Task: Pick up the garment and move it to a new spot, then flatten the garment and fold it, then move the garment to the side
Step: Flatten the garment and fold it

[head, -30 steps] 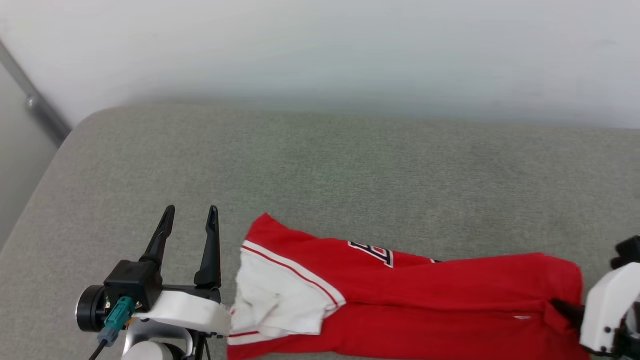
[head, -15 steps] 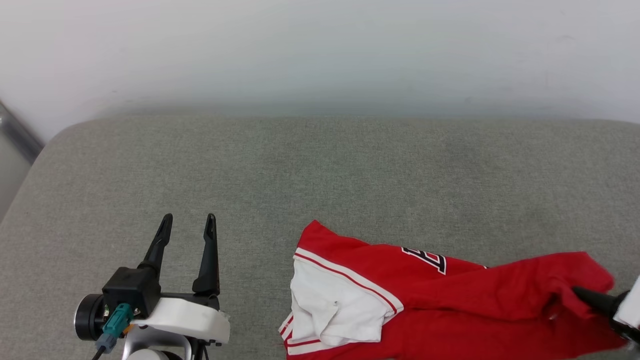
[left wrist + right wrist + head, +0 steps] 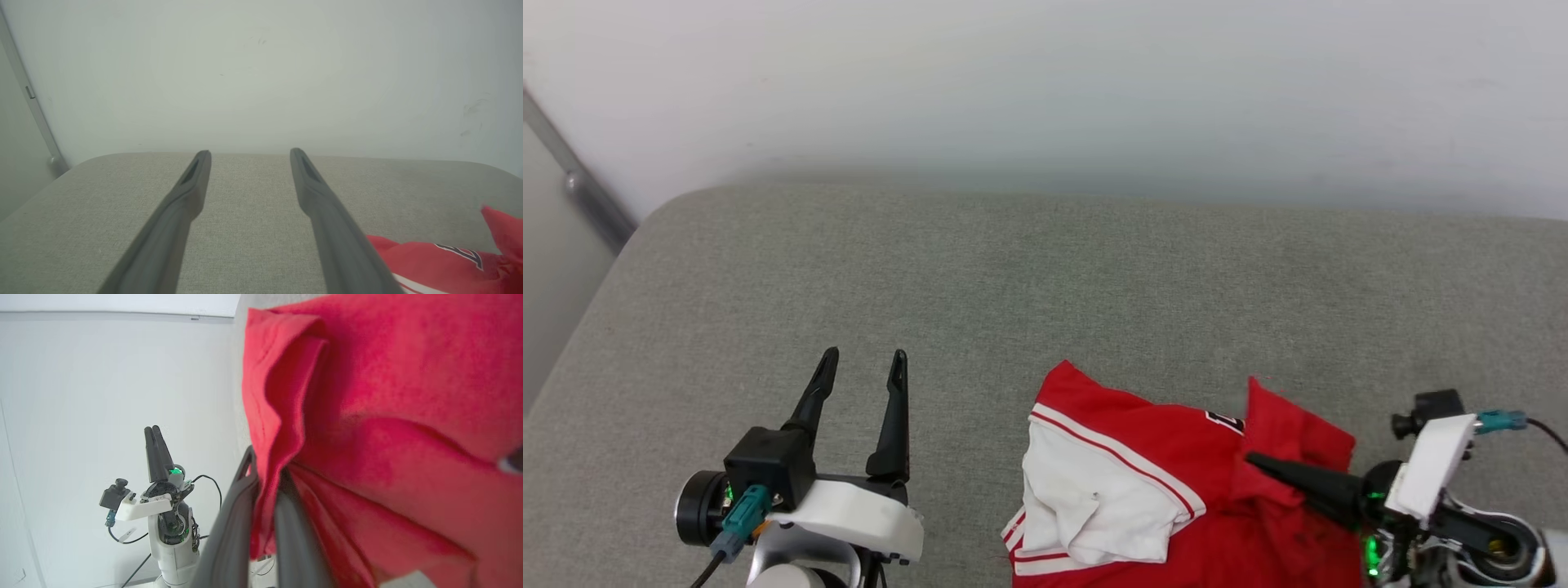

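Right claw [image 3: 1252, 460] pinches the red jersey [image 3: 1143, 457], apparently to drag it along the worktop [image 3: 1045, 269], while left claw [image 3: 864, 356] hovers spread.

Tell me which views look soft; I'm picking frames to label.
Head view: even light, jersey sharp, no glare. Left wrist view: fingers of the left gripper blur toward the lens. Right wrist view: jersey pinched in the right gripper looks soft, close up.

Left jaws apart, right jaws together.
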You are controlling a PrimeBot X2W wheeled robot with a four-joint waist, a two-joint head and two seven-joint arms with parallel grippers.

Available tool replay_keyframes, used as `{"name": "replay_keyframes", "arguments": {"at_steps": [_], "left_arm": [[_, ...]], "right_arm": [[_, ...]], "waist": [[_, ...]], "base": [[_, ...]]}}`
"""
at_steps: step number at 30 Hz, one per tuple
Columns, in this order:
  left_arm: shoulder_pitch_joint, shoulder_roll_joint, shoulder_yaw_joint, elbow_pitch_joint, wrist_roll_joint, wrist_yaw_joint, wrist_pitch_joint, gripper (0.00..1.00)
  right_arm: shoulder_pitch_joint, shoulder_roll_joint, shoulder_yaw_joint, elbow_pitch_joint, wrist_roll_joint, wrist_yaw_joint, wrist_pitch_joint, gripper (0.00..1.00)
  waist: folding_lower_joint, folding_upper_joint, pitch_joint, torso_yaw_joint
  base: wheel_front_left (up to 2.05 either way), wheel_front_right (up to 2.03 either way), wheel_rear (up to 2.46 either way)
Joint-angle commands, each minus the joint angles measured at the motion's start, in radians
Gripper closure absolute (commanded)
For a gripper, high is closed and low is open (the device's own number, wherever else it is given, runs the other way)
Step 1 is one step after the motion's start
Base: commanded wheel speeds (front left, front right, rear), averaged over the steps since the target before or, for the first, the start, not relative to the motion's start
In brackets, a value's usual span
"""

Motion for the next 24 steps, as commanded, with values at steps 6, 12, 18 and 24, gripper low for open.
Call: {"name": "replay_keyframes", "arguments": {"at_steps": [6, 12, 18, 24], "left_arm": [[-0.048, -0.010, -0.029, 0.024, 0.002, -0.028, 0.004, 0.00], [-0.076, -0.021, -0.045, 0.041, 0.006, -0.041, -0.003, 0.00], [-0.081, -0.026, -0.046, 0.056, 0.002, -0.036, -0.011, 0.00], [-0.074, -0.025, -0.040, 0.064, -0.004, -0.030, -0.017, 0.00]], "right_arm": [[-0.040, 0.002, 0.306, 0.082, 0.204, 0.000, -0.217, 1.00], [-0.090, 0.002, 0.505, 0.128, 0.235, 0.000, -0.417, 1.00], [-0.124, 0.002, 0.595, 0.226, 0.152, 0.000, -0.532, 0.77], [-0.144, 0.002, 0.639, 0.212, 0.144, 0.000, -0.558, 0.00]], "waist": [[-0.0001, 0.0000, 0.019, 0.056], [-0.0001, 0.0000, 0.042, 0.089], [-0.0001, 0.0000, 0.055, 0.098], [-0.0001, 0.0000, 0.055, 0.081]], "base": [[0.00, 0.00, 0.00], [0.00, 0.00, 0.00], [0.00, 0.00, 0.00], [0.00, 0.00, 0.00]]}}
